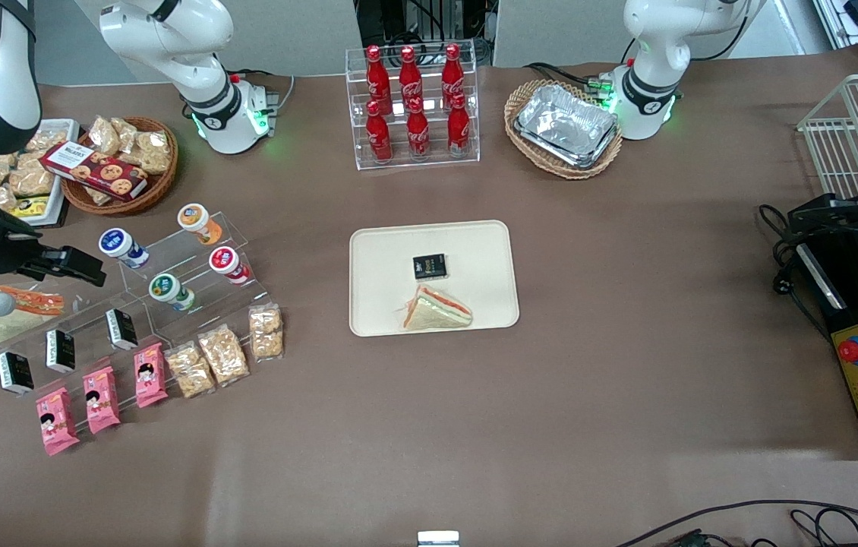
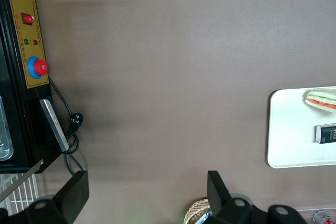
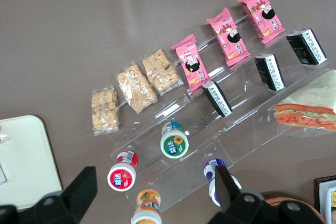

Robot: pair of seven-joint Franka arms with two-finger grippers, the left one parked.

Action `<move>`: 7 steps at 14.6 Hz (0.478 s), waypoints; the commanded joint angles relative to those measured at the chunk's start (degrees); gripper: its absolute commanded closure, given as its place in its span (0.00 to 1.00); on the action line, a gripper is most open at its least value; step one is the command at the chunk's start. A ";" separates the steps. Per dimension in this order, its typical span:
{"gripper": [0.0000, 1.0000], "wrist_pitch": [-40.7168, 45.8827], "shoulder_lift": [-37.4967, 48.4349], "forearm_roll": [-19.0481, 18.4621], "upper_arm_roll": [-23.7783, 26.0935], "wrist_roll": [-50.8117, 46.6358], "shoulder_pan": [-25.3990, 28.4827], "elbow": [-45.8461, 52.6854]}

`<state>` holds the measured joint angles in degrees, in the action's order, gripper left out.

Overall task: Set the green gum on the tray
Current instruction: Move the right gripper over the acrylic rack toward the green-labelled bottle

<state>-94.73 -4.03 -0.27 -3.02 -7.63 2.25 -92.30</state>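
The green gum (image 1: 169, 291) lies on a clear acrylic stepped rack (image 1: 193, 262), beside the red-lidded bottle (image 1: 228, 264). It also shows in the right wrist view (image 3: 174, 141), green lid facing the camera. The cream tray (image 1: 490, 251) sits mid-table, holding a sandwich (image 1: 436, 311) and a small black packet (image 1: 430, 266); its corner shows in the right wrist view (image 3: 26, 156). My gripper (image 1: 83, 266) hangs above the rack's end toward the working arm's end of the table, close to the blue-lidded bottle (image 1: 121, 248). It is open and empty (image 3: 152, 190).
The rack also holds an orange-lidded bottle (image 1: 197, 221), black packets (image 1: 121, 328), pink packets (image 1: 101, 399) and nut bars (image 1: 224, 353). A wrapped sandwich (image 1: 19, 308) lies beside the gripper. A snack basket (image 1: 121, 163), cola bottle rack (image 1: 414, 106) and foil-tray basket (image 1: 566, 125) stand farther from the front camera.
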 commanded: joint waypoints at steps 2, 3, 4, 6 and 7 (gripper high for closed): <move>0.00 0.25 -0.28 -0.69 0.21 -0.46 0.12 1.60; 0.00 0.16 -0.45 -0.69 0.29 -0.37 0.03 1.60; 0.00 0.16 -0.45 -0.69 0.29 0.24 0.03 1.60; 0.00 -0.01 -0.28 -0.34 0.12 0.42 -0.06 1.60; 0.00 0.25 -0.10 -0.51 0.29 0.42 0.03 1.42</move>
<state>-94.77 -4.00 -0.27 -2.95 -7.58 2.31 -91.84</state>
